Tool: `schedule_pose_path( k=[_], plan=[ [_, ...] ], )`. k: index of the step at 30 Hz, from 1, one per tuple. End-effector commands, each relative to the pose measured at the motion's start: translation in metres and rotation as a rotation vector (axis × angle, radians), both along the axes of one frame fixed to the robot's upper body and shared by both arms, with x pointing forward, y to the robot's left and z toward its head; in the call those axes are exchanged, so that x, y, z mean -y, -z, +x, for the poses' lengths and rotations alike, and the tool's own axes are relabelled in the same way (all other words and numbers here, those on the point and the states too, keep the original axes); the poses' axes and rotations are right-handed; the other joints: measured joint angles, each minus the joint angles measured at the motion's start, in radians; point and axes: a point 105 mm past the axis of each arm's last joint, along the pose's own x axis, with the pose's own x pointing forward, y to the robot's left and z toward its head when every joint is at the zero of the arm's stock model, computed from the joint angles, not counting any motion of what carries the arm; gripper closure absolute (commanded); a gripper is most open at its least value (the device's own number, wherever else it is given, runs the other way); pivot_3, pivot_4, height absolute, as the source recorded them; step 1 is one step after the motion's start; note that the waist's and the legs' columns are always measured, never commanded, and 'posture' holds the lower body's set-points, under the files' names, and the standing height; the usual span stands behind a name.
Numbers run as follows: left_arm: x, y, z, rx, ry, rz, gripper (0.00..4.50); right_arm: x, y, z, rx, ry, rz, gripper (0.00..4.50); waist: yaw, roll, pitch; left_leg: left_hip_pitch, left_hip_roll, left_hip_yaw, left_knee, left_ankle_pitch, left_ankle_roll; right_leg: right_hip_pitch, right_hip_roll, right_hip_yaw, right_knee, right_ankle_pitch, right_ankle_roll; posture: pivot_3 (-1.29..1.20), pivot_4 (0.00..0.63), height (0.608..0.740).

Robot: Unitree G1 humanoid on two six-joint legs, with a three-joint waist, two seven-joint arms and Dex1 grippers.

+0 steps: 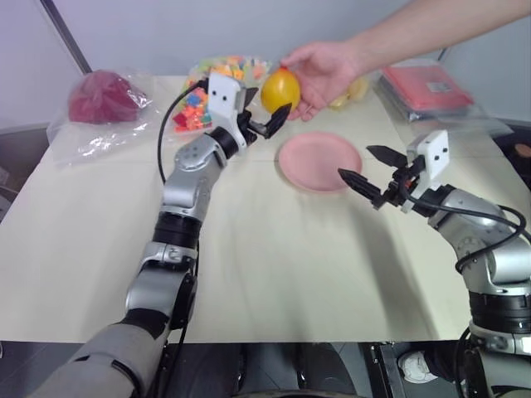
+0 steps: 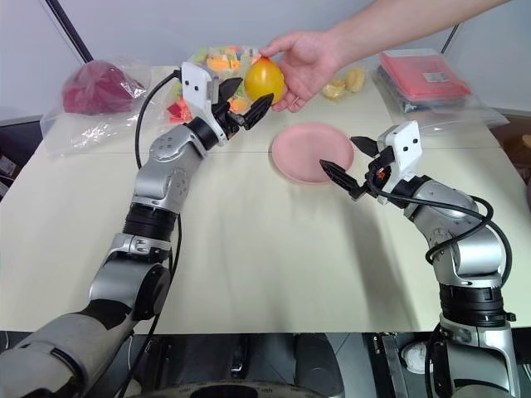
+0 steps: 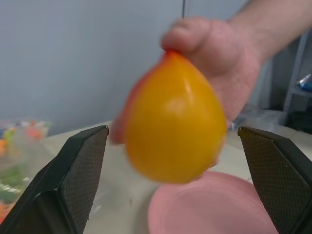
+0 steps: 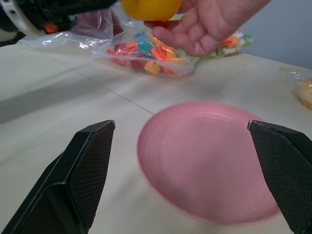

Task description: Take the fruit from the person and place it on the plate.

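A person's hand (image 1: 325, 68) reaches in from the far right and holds the glossy yellow-orange fruit (image 1: 280, 89) by its top, above the table's far side. My left gripper (image 2: 246, 99) is raised to it and open. In the left wrist view the fruit (image 3: 175, 131) hangs between the two black fingers (image 3: 80, 170) with a gap on each side. The pink plate (image 1: 309, 176) lies on the table just below and to the right of the fruit. My right gripper (image 1: 354, 161) hovers open at the plate's right edge, holding nothing.
A clear bag of colourful pieces (image 1: 197, 106) lies behind my left gripper. A dark red lump in a clear bag (image 1: 104, 98) sits at the far left. Pale yellow pieces (image 1: 358, 88) and a red packet (image 1: 427, 83) lie at the far right.
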Motion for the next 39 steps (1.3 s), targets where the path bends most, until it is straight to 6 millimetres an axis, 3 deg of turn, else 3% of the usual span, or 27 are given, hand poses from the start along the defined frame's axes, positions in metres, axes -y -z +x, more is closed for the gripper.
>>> schedule_pose_path(
  k=[1, 3, 7, 8, 12, 15, 18, 22, 31, 33, 34, 39],
  plan=[
    [0.006, -0.018, 0.0, 0.072, 0.011, -0.003, 0.06, 0.0, -0.015, -0.006, 0.065, 0.007, 0.006, 0.0, -0.001, 0.0, 0.0, 0.0, 0.0, 0.0, 0.0, 0.0, 0.0, 0.0, 0.0, 0.0, 0.0, 0.0, 0.0, 0.0, 0.15, 0.74],
    [0.008, -0.019, 0.001, 0.075, 0.01, -0.011, 0.06, 0.001, -0.014, -0.006, 0.064, 0.015, 0.006, 0.0, -0.001, 0.0, 0.0, 0.0, 0.0, 0.0, 0.0, 0.0, 0.0, 0.0, 0.0, 0.0, 0.0, 0.0, 0.0, 0.0, 0.15, 0.74],
    [0.009, -0.024, 0.003, 0.087, 0.011, -0.033, 1.26, 0.003, -0.014, -0.006, 0.063, 0.025, 0.007, 0.0, 0.0, 0.0, 0.0, 0.0, 0.0, 0.0, 0.0, 0.0, 0.0, 0.0, 0.0, 0.0, 0.0, 0.0, 0.0, 0.0, 0.15, 0.74],
    [0.009, -0.024, 0.004, 0.088, 0.008, -0.034, 1.3, 0.003, -0.013, -0.006, 0.063, 0.026, 0.007, 0.0, 0.0, 0.0, 0.0, 0.0, 0.0, 0.0, 0.0, 0.0, 0.0, 0.0, 0.0, 0.0, 0.0, 0.0, 0.0, 0.0, 0.15, 0.74],
    [0.01, -0.024, 0.004, 0.087, 0.012, -0.032, 1.3, 0.004, -0.013, -0.005, 0.063, 0.03, 0.007, 0.0, 0.0, 0.0, 0.0, 0.0, 0.0, 0.0, 0.0, 0.0, 0.0, 0.0, 0.0, 0.0, 0.0, 0.0, 0.0, 0.0, 0.15, 0.74],
    [0.015, -0.013, 0.006, 0.045, 0.017, 0.017, 1.3, 0.004, -0.013, -0.006, 0.063, 0.032, 0.007, 0.0, -0.001, 0.0, 0.0, 0.0, 0.0, 0.0, 0.0, 0.0, 0.0, 0.0, 0.0, 0.0, 0.0, 0.0, 0.0, 0.0, 0.15, 0.74],
    [0.034, 0.015, 0.006, -0.026, 0.056, 0.139, 1.3, 0.005, -0.011, -0.006, 0.058, 0.04, 0.006, 0.0, 0.001, 0.0, 0.0, 0.0, 0.0, 0.0, 0.0, 0.0, 0.0, 0.0, 0.0, 0.0, 0.0, 0.0, 0.0, 0.0, 0.15, 0.74],
    [0.057, 0.034, 0.009, -0.1, 0.085, 0.147, 1.3, 0.006, -0.009, -0.007, 0.056, 0.05, 0.009, 0.0, 0.001, 0.0, 0.0, 0.0, -0.001, 0.0, 0.001, 0.0, 0.0, 0.0, 0.0, 0.0, 0.0, 0.0, 0.0, 0.0, 0.15, 0.74],
    [0.087, 0.047, 0.016, -0.153, 0.055, 0.21, 1.3, 0.004, -0.006, -0.011, 0.059, 0.071, 0.019, 0.0, -0.002, 0.0, 0.0, 0.0, -0.001, 0.0, 0.0, 0.0, 0.0, 0.0, 0.0, 0.0, 0.001, 0.0, 0.0, 0.0, 0.15, 0.74],
    [0.09, 0.044, 0.015, -0.164, 0.07, 0.19, 0.24, 0.006, -0.005, -0.012, 0.059, 0.081, 0.023, 0.0, -0.001, 0.0, 0.0, 0.0, -0.001, 0.0, 0.0, 0.0, 0.0, 0.0, 0.0, 0.0, 0.001, 0.0, 0.0, 0.0, 0.15, 0.74],
    [0.091, 0.042, 0.015, -0.163, 0.07, 0.184, 0.02, 0.006, -0.004, -0.013, 0.058, 0.084, 0.025, 0.0, -0.001, 0.0, 0.0, 0.0, -0.001, 0.0, 0.0, 0.0, 0.0, 0.0, 0.0, 0.0, 0.001, 0.0, 0.0, 0.0, 0.15, 0.74],
    [0.087, 0.035, 0.018, -0.152, 0.051, 0.161, 0.02, 0.007, -0.004, -0.014, 0.058, 0.09, 0.03, 0.0, -0.001, 0.0, 0.0, 0.0, -0.001, 0.0, 0.0, 0.0, 0.0, -0.001, 0.0, 0.0, 0.001, 0.0, 0.0, 0.0, 0.15, 0.74]
  ],
)
